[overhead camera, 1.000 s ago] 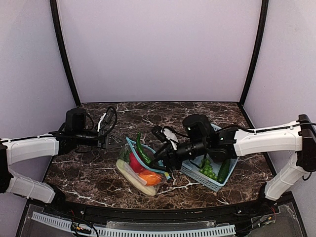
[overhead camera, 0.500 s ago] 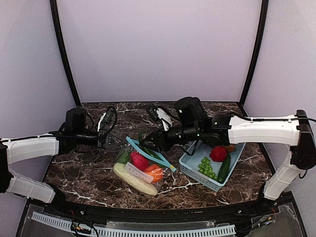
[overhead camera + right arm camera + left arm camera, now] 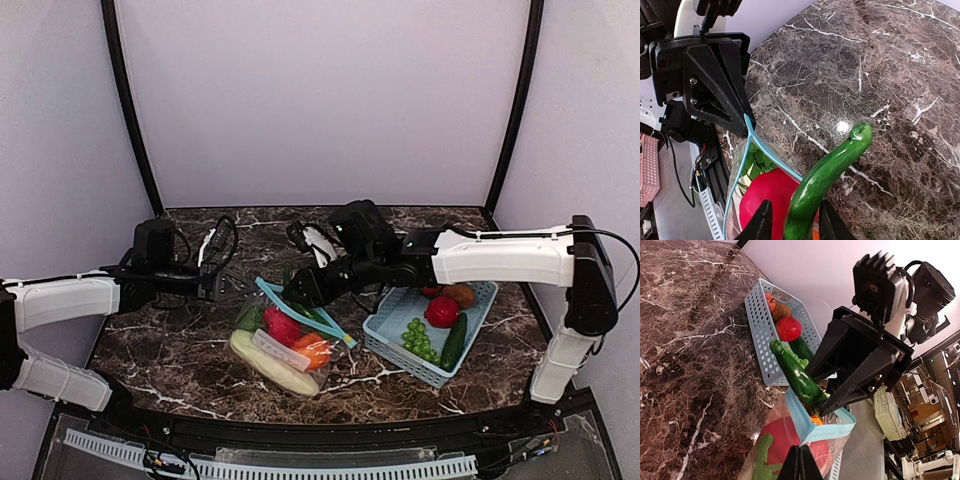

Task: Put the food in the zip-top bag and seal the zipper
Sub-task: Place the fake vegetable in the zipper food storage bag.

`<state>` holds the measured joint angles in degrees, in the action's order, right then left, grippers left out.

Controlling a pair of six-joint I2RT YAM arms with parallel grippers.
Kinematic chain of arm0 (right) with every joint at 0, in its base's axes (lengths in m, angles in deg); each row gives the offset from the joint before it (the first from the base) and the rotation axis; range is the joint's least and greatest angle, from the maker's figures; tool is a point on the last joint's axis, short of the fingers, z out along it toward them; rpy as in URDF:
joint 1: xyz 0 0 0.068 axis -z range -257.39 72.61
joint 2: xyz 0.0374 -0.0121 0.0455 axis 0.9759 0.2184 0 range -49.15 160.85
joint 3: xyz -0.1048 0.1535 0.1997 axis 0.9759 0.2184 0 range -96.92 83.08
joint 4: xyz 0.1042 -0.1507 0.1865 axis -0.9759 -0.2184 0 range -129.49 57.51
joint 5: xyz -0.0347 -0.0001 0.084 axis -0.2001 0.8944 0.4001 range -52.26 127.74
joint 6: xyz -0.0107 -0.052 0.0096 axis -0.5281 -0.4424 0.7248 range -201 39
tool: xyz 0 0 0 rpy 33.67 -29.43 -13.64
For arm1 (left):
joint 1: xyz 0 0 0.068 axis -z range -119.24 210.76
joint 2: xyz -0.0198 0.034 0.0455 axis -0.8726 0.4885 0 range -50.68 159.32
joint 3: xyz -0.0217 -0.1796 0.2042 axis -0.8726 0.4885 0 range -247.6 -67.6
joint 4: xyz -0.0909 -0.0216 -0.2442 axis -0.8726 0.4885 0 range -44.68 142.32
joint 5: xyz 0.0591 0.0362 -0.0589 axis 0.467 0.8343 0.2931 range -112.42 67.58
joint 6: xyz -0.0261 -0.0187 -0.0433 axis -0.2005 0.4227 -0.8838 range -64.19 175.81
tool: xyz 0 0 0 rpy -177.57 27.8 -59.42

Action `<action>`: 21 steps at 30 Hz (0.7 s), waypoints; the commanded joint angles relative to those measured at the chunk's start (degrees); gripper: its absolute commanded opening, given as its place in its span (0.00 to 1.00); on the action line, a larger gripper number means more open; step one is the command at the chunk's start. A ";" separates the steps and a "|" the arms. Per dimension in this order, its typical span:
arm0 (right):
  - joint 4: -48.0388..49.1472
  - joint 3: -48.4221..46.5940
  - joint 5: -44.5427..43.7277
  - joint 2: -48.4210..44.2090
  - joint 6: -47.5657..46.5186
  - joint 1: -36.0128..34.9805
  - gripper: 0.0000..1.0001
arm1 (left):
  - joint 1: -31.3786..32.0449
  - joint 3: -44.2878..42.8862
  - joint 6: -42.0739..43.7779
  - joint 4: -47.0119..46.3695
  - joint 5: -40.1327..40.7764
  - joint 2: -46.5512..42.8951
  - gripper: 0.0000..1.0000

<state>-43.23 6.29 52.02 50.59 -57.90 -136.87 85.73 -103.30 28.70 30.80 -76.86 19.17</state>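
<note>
At the centre of the dark marble table [image 3: 150, 340], the left gripper [image 3: 800, 460], jaws shut on the light blue zipper [image 3: 825, 431] of the clear zip-top bag [image 3: 262, 352], apparently keeps its mouth open. From three o'clock, the right gripper [image 3: 794, 207] pinches a long green toy vegetable [image 3: 826, 172] narrowly, angled into that mouth.

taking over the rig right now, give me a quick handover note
Left gripper: shut on the zipper, holding the zip-top bag open at its mouth.
Right gripper: jaws astride a long green vegetable that pokes out of the mouth; grip unclear.
Done: squash, orange and a red piece are in the bag.
To do: empty the basket into the bag, then seal.
</note>
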 commanded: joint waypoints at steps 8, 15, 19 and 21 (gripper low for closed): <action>0.67 -1.22 3.38 0.70 1.05 0.67 0.10 | -0.01 -1.66 1.16 -0.69 -0.16 0.17 0.01; 2.62 3.50 6.23 -1.74 1.69 0.65 0.02 | -0.01 -1.65 1.58 -0.29 2.38 -0.04 0.01; 4.78 7.40 8.27 -3.98 1.74 0.64 0.00 | -0.01 -1.50 1.62 -0.47 3.85 -0.13 0.01; 6.11 9.54 9.19 -5.15 1.59 0.65 0.00 | -0.03 -1.48 1.63 -0.54 4.43 -0.14 0.01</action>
<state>-40.43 12.21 57.90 48.69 -56.48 -136.56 85.73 -103.30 29.31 30.84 -74.04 19.49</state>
